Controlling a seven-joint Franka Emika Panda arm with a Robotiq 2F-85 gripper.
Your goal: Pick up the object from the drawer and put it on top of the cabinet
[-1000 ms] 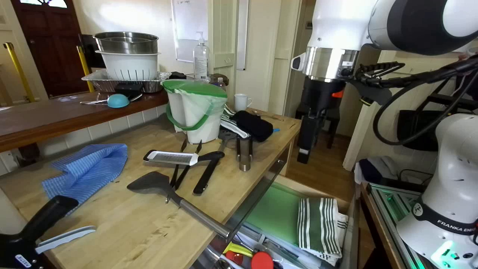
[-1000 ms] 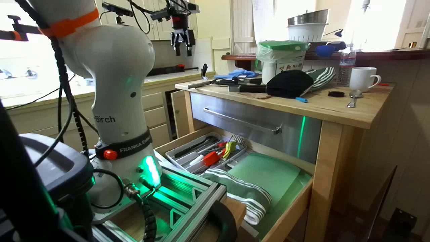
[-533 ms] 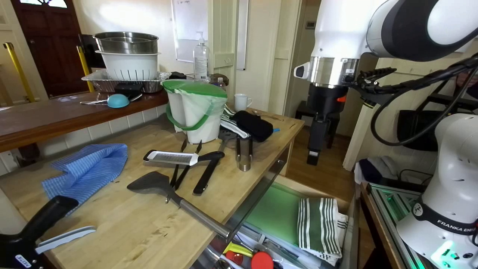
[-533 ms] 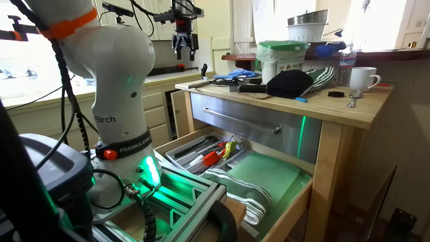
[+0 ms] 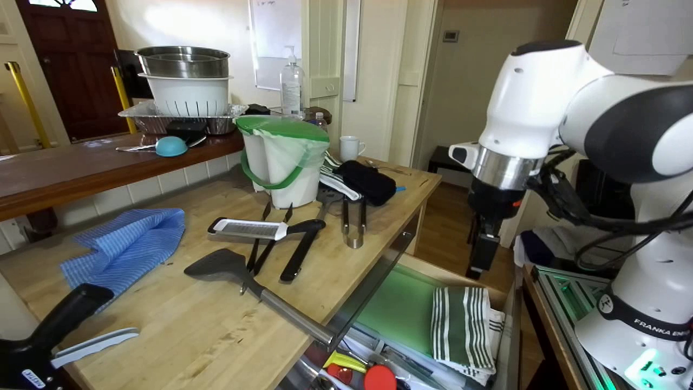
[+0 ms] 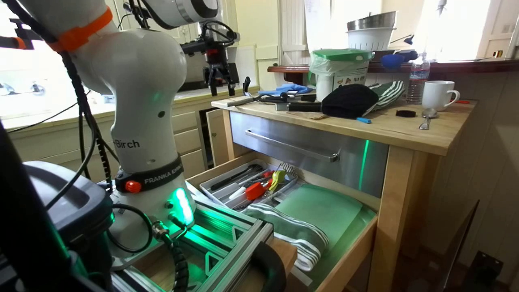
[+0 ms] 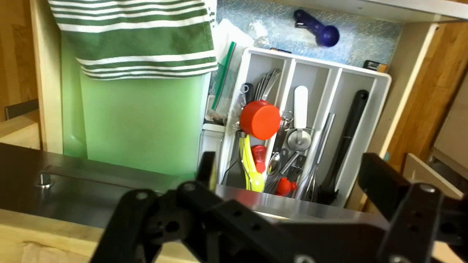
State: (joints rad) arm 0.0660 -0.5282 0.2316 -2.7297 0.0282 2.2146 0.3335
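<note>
Jaws spread wide and holding nothing, the Robotiq gripper (image 7: 289, 168) hangs apart from the things in the drawer (image 7: 50, 102). In both exterior views we see this drawer pulled out beneath the pale plank desk (image 5: 178, 325) of the kitchen cabinet (image 6: 352, 162). From left to right in the wrist view we distinguish a green-and-white striped cloth (image 7: 142, 40) lying over a green liner (image 7: 142, 120); a zip-top plastic bag (image 7: 223, 75); and a three-compartment cutlery tray (image 7: 316, 78). In the tray we note a round red cup (image 7: 260, 119) at the left compartment, a white-handled pizza cutter (image 7: 300, 109) in the middle one and a long black utensil (image 7: 354, 117) in the right one.
</note>
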